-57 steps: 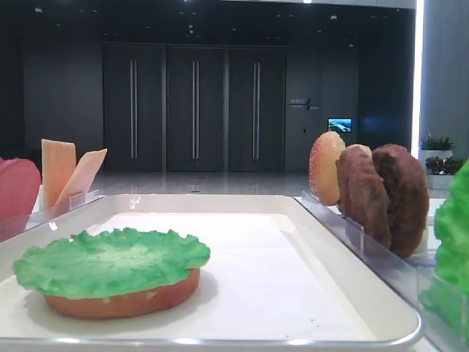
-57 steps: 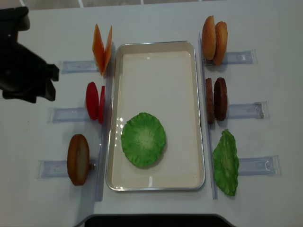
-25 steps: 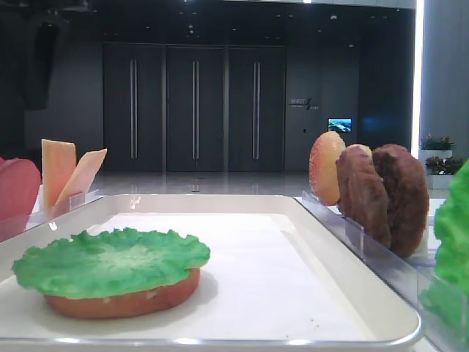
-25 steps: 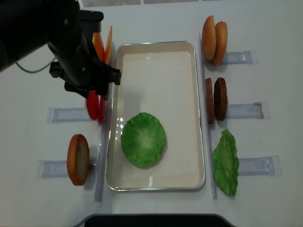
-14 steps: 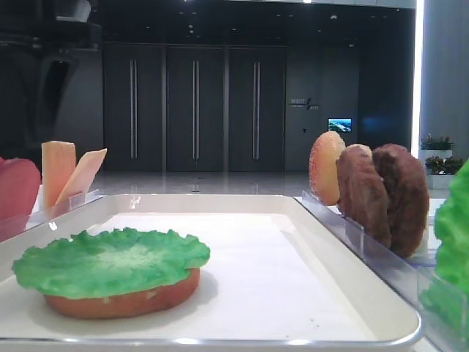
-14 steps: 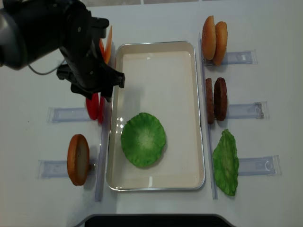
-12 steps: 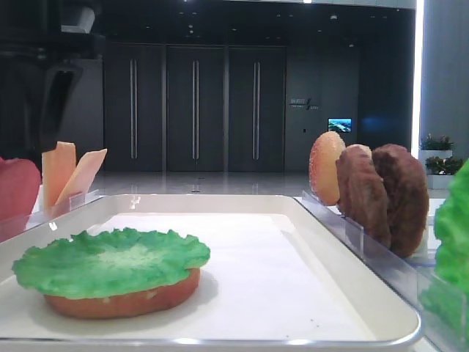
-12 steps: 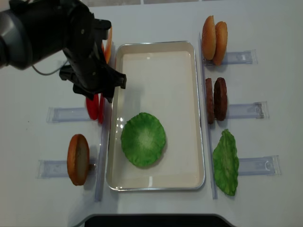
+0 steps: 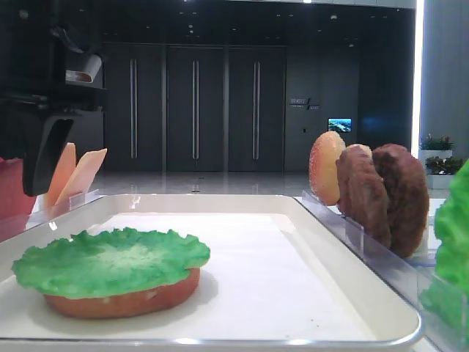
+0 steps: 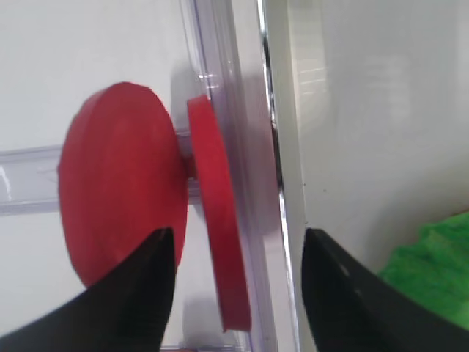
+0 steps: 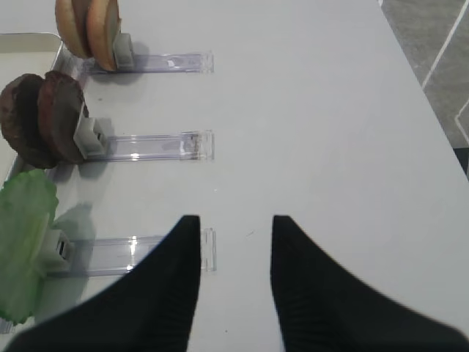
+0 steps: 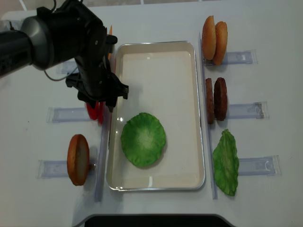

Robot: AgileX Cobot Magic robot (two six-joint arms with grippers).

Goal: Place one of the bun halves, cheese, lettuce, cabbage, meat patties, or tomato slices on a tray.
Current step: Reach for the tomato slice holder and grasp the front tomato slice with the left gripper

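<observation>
Two red tomato slices stand on edge in a clear rack left of the tray [image 12: 156, 43]. My left gripper [image 10: 236, 253] is open just above them, and the thinner slice [image 10: 216, 220] stands between its fingers, untouched. The wider slice [image 10: 121, 198] sits by the left finger. From above, the left arm covers most of the slices [image 12: 91, 112]. A green lettuce [image 12: 143, 139] lies on a bun half [image 9: 121, 302] in the tray. My right gripper [image 11: 233, 224] is open over bare table, holding nothing.
Right of the tray stand racks with two bun halves [image 12: 214, 37], two meat patties [image 12: 215, 98] and a lettuce leaf [image 12: 226, 161]. On the left are a bun half [image 12: 78, 159] and cheese slices [image 9: 80, 176], partly hidden by the arm.
My left arm has swung in from the left and come down over the tomato slices, jaws still open. Nothing on the tray has moved.
</observation>
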